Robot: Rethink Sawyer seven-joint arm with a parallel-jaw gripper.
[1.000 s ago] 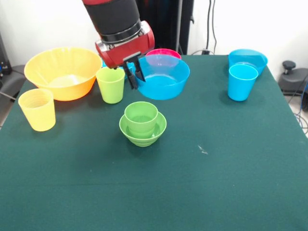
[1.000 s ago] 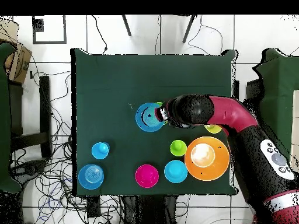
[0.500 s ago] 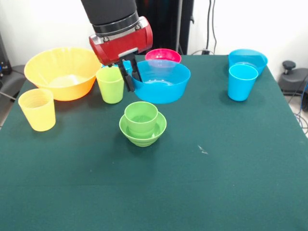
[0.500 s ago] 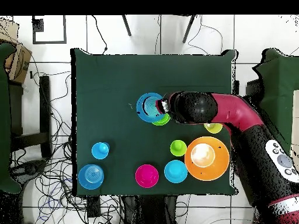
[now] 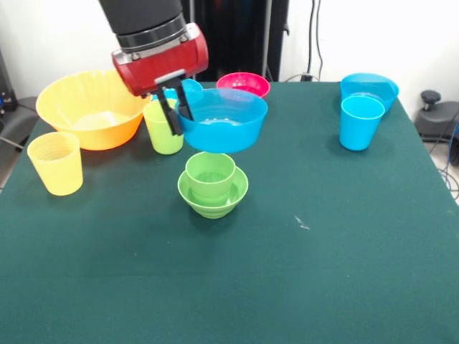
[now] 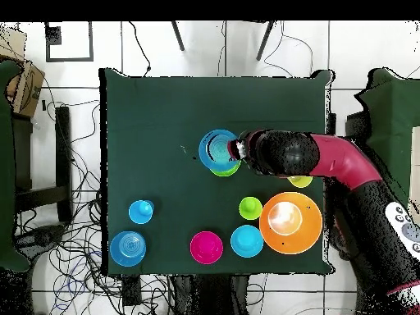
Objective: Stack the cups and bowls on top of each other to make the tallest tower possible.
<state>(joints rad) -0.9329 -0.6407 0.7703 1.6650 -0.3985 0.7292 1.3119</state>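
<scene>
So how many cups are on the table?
4: a pale yellow cup near the orange bowl, a yellow-green cup behind the gripper, a green cup in the green bowl, a blue cup far right.

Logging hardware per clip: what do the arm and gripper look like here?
The arm is a thick round tube, red along its length, with black speckled sections near the wrist and at the base; a pale grey panel with dark buttons sits near the base. In the front view a black cylindrical wrist ends in a glossy red housing, from which the gripper extends as two thin black fingers.
</scene>
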